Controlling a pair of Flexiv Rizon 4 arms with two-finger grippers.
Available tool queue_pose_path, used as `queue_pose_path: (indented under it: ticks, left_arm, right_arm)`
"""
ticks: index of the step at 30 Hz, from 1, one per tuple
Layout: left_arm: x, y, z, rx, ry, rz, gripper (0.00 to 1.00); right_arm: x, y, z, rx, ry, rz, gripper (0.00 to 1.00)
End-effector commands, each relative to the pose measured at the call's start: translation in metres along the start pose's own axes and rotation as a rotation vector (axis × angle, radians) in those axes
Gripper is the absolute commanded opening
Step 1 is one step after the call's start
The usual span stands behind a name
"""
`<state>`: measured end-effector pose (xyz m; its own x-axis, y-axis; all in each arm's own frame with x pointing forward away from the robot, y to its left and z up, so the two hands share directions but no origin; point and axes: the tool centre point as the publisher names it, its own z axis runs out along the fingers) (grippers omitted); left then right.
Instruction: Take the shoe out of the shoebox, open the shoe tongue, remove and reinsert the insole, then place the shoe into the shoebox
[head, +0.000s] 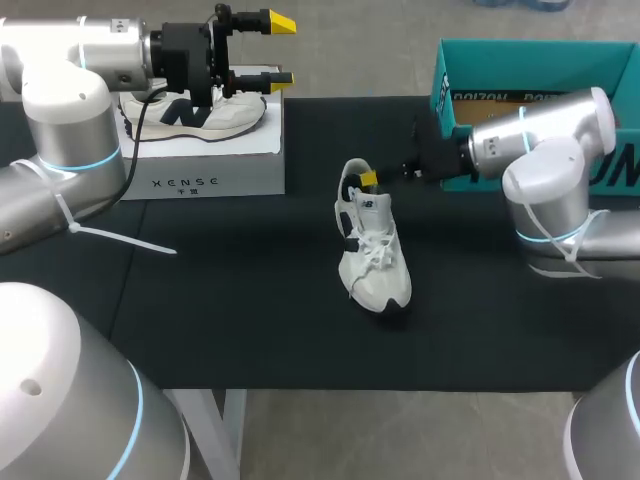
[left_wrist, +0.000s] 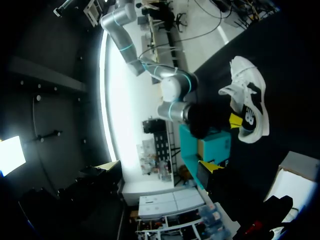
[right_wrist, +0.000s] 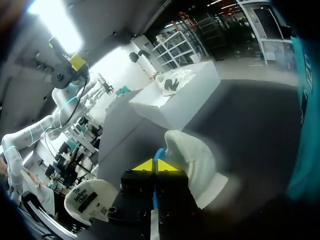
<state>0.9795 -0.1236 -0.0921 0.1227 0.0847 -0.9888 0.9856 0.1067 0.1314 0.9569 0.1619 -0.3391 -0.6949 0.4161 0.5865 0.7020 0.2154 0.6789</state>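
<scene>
One shoe (head: 372, 250) upright on tabletop (head: 250, 310), outside teal shoebox (head: 520, 46) | right jaws pinched on thin blue insole (right_wrist: 158, 151) edge at heel | left jaws open, above white box (head: 210, 170) | risk: thin grip slips, or unbraced shoe drags along.

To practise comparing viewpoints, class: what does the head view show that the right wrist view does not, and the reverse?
Head view only: the shoe's laces and toe. Right wrist view only: a blue strip pinched in the right gripper at the shoe's heel. Both: the white box carrying a second shoe.
</scene>
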Motion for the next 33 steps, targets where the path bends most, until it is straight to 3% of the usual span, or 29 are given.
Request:
queue_pose_path:
  ticks: [1, 8, 9, 11, 12, 25, 26, 27, 28, 33]
  left_arm:
    - [0.000, 0.000, -0.001, 0.002, 0.003, 0.001, 1.00]
    - [0.000, 0.000, -0.001, 0.002, 0.003, 0.001, 1.00]
    - [0.000, 0.000, -0.001, 0.002, 0.003, 0.001, 1.00]
    - [0.000, 0.000, -0.001, 0.002, 0.003, 0.001, 1.00]
    - [0.000, 0.000, -0.001, 0.002, 0.003, 0.001, 1.00]
    - [0.000, 0.000, -0.001, 0.002, 0.003, 0.001, 1.00]
    - [0.000, 0.000, -0.001, 0.002, 0.003, 0.001, 1.00]
    - [0.000, 0.000, -0.001, 0.002, 0.003, 0.001, 1.00]
    - [0.000, 0.000, -0.001, 0.002, 0.003, 0.001, 1.00]
    - [0.000, 0.000, -0.001, 0.002, 0.003, 0.001, 1.00]
  right_arm:
    - [0.004, -0.013, 0.002, 0.018, -0.009, 0.016, 0.00]
    - [0.008, -0.029, -0.002, 0.023, -0.019, 0.037, 0.03]
    - [0.009, -0.026, -0.005, 0.020, -0.028, 0.034, 0.36]
    - [0.011, -0.021, -0.008, 0.018, -0.042, 0.020, 0.86]
    - [0.013, -0.017, -0.010, 0.021, -0.060, 0.015, 1.00]
    - [0.029, 0.005, -0.027, 0.015, -0.170, -0.003, 0.98]
    - [0.027, 0.004, -0.027, 0.000, -0.177, 0.001, 0.87]
    - [0.030, 0.006, -0.029, -0.012, -0.178, 0.000, 0.33]
    - [0.033, 0.008, -0.030, -0.015, -0.177, -0.001, 0.00]
    - [0.042, 0.009, -0.024, 0.009, -0.209, 0.049, 0.00]
